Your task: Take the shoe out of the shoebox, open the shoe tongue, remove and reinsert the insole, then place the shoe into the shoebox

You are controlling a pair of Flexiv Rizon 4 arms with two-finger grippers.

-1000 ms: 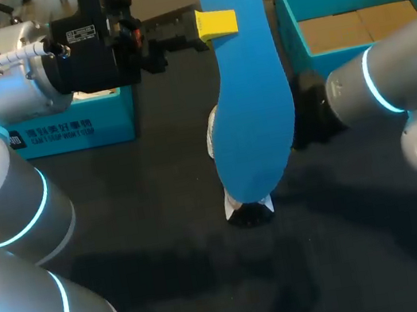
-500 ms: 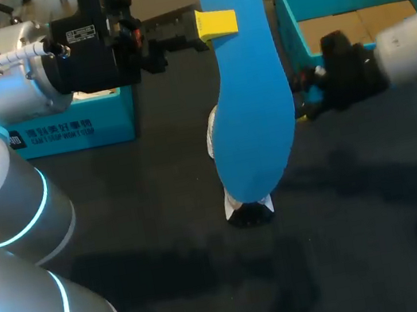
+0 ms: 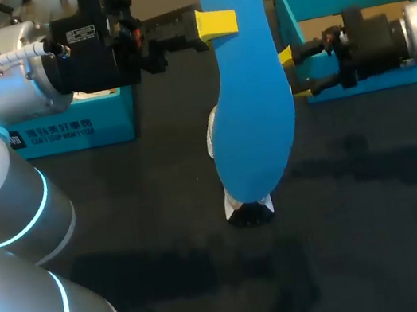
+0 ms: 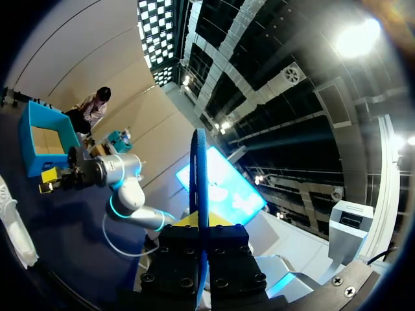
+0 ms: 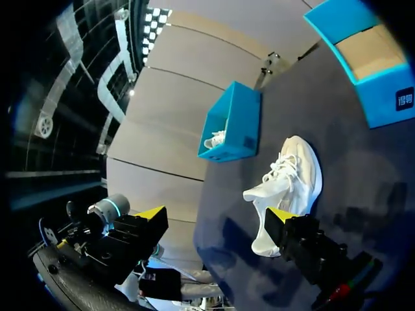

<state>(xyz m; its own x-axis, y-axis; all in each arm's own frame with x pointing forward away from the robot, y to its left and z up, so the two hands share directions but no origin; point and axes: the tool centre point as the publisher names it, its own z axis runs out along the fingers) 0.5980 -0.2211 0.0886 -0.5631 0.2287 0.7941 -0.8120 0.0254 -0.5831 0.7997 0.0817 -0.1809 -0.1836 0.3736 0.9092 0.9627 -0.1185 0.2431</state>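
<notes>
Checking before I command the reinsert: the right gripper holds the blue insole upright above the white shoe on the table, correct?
Not quite. The left gripper holds the blue insole upright above the white shoe on the table. The right gripper is open, holding nothing. The head view shows it.

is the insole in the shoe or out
Out: the blue insole is held in the left jaws; the white shoe lies on the table.

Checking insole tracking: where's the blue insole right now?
Head view, centre: the blue insole is held up in the left gripper, over the white shoe, with the open right gripper beside it on its right.
</notes>
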